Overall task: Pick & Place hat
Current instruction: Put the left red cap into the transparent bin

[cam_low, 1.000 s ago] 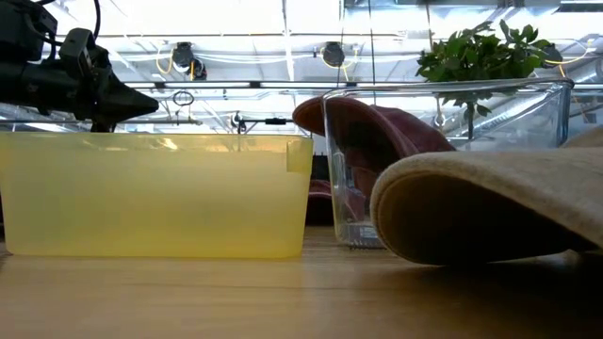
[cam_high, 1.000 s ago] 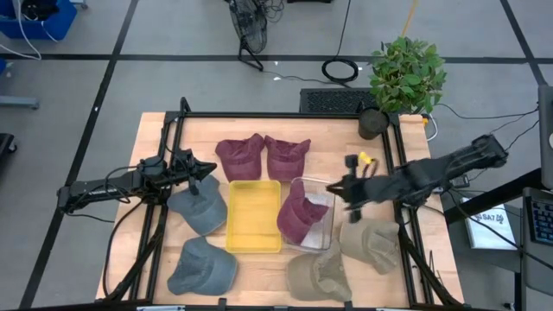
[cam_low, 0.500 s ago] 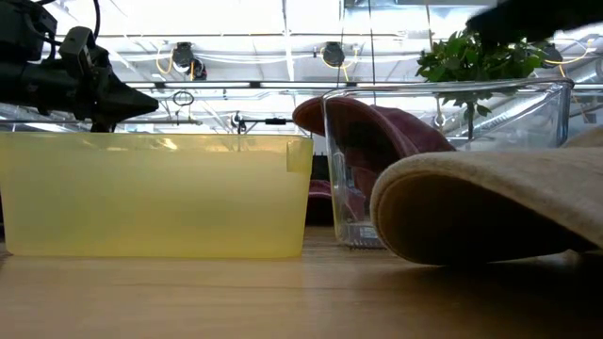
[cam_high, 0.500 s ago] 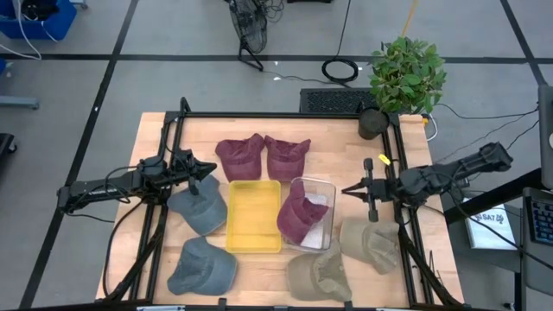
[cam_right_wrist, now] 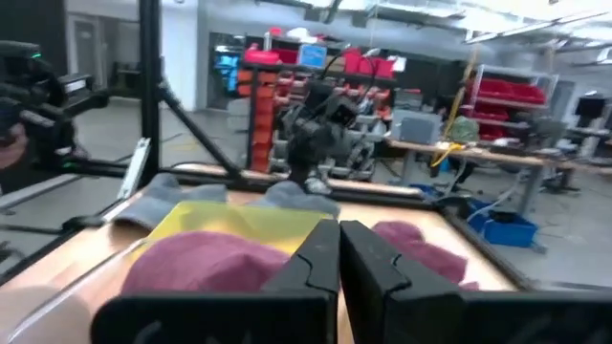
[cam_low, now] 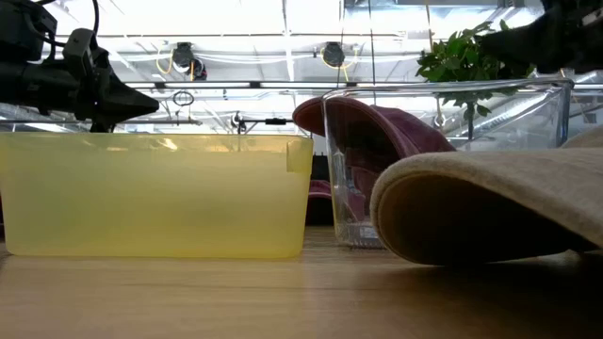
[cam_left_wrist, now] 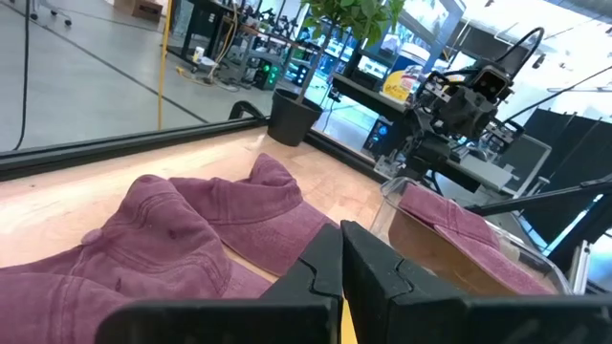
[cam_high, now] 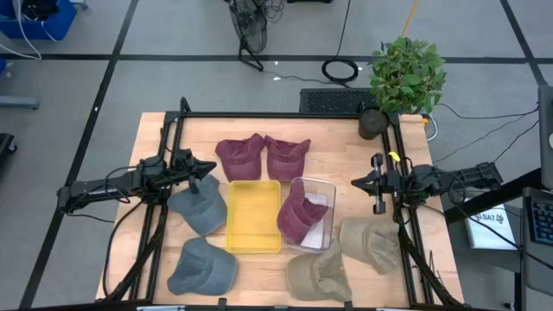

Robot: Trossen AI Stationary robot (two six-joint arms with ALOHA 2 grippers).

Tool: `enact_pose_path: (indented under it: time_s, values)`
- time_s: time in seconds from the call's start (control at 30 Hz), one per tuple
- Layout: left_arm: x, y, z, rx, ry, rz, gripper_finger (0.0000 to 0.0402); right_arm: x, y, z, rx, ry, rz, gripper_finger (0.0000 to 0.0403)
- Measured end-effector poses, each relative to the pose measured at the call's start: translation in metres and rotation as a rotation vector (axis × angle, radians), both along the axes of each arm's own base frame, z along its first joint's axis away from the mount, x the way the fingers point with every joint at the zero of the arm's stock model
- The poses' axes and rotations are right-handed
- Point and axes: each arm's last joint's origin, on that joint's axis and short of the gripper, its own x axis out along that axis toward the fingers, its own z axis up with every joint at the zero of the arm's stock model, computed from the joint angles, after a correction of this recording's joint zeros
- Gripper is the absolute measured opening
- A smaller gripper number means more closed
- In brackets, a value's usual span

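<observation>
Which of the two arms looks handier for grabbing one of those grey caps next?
Probably the left: its claw, shut, hangs right beside the upper grey cap, while the right claw sits across the table by the tan caps.

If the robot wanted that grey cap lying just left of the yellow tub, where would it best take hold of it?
Probably at the raised crown of the grey cap, coming straight down from above. The cap lies flat on the table, so its brim offers little edge, while the soft crown bunches up for a pinch. The left claw sits shut close by above it; the right claw, also shut, is across the table.
</observation>
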Motion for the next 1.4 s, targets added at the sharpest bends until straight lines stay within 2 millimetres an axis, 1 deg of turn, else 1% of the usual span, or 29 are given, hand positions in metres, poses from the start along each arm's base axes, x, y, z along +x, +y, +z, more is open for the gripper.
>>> enact_pose_path:
  time_s: [0.13,0.27,0.37,0.43,0.53,0.6,0.77,0.83,0.93,1.03,1.13,1.2,1.27,1.33,1.4]
  values:
    - [0.0,0.001,0.0,0.034,0.011,0.022,0.001,0.001,-0.003,-0.011,0.034,-0.013,-0.029,0.0]
    - [-0.001,0.002,0.0,0.043,0.015,0.065,0.001,0.004,-0.003,-0.024,0.006,-0.029,-0.042,0.0]
    - [-0.001,0.002,0.001,0.028,0.003,0.068,0.001,0.003,-0.004,-0.021,-0.011,-0.072,-0.057,0.0]
    - [-0.001,0.002,0.001,0.04,0.009,0.067,0.001,0.003,-0.005,-0.02,-0.008,-0.09,-0.071,0.0]
    - [0.0,0.003,0.0,0.065,0.023,0.082,0.001,0.004,-0.007,-0.022,-0.001,-0.071,-0.085,0.0]
    - [0.0,0.003,0.004,0.092,0.029,0.099,0.001,0.003,-0.008,-0.02,0.003,-0.094,-0.093,0.0]
    - [0.001,0.006,0.028,0.132,0.009,0.13,0.001,0.004,-0.008,-0.02,-0.042,-0.089,-0.095,0.0]
    - [0.002,0.008,0.041,0.149,0.01,0.151,0.001,0.003,-0.008,-0.017,-0.013,-0.121,-0.091,0.0]
    - [0.003,0.012,0.065,0.218,0.03,0.185,0.001,0.002,-0.008,-0.014,-0.013,-0.155,-0.092,0.0]
    - [0.007,0.018,0.088,0.25,0.115,0.25,0.001,0.002,-0.008,-0.014,-0.042,-0.151,-0.098,0.0]
    - [0.013,0.03,0.107,0.224,0.242,0.376,0.001,0.002,-0.008,-0.014,-0.057,-0.154,-0.1,0.0]
    - [0.021,0.039,0.118,0.209,0.317,0.423,0.001,0.002,-0.008,-0.011,-0.07,-0.181,-0.104,0.0]
    - [0.032,0.05,0.125,0.197,0.395,0.423,0.001,0.001,-0.008,-0.009,-0.074,-0.203,-0.106,0.0]
    - [0.046,0.061,0.13,0.169,0.45,0.377,0.0014,0.001,-0.008,-0.009,-0.068,-0.201,-0.105,0.0]
    - [0.065,0.074,0.136,0.148,0.476,0.286,0.0028,0.001,-0.008,-0.009,-0.051,-0.203,-0.101,0.0]
